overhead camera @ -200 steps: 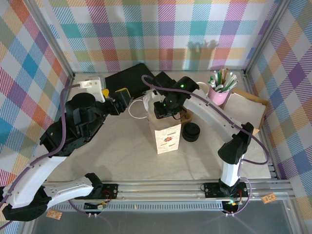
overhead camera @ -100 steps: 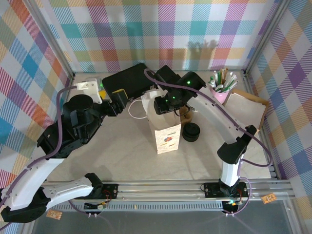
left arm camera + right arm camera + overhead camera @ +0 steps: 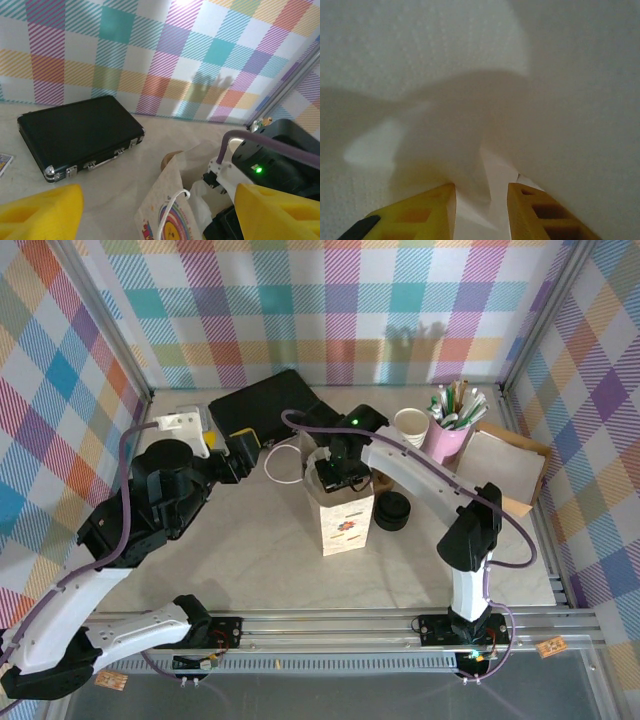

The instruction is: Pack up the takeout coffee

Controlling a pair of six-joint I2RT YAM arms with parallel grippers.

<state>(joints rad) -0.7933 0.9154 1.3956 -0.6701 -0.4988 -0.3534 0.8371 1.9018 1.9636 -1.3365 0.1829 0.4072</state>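
Note:
The takeout coffee cup (image 3: 411,424), with its white round rim, stands at the back beside the pink cup, apart from both grippers. A white paper bag (image 3: 346,520) with a colourful print stands upright mid-table, also in the left wrist view (image 3: 167,210). My right gripper (image 3: 338,477) is lowered into the bag's open top. In its wrist view the gripper (image 3: 481,192) has its yellow fingers close together on a thin white folded napkin (image 3: 487,172), with the bag's white walls around. My left gripper (image 3: 250,445) hovers left of the bag, open wide (image 3: 157,200) and holding nothing.
A pink cup of sticks and straws (image 3: 447,430) stands at the back right. A low stack of black lids (image 3: 392,510) sits right of the bag. A black case (image 3: 262,400) lies at the back left. A brown tray with white sheets (image 3: 510,460) is at the right.
My right gripper rose above the bag, then dropped into its open top. The arm swung left and uncovered the white cup. My left gripper drew back slightly.

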